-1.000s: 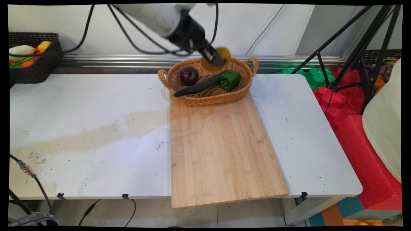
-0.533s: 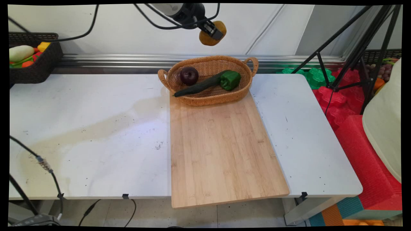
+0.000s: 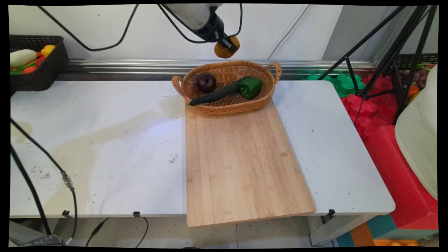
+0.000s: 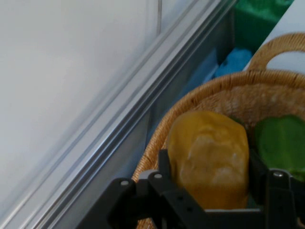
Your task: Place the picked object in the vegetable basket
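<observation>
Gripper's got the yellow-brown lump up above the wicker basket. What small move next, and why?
Probably lower it into the wicker basket and let it go. The gripper is shut on the yellow-brown lump, clear above the basket, which holds an onion, cucumber and green pepper.

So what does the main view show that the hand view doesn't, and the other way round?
Only the main view shows the board, the white table, the plum and cucumber in the basket, and the dark bin of produce at the far left. Only the hand view shows the pincer up close, its fingers clamping the yellow lump on both sides. Both show the lump held above the basket, the green pepper inside it, and the wall rail behind.
</observation>
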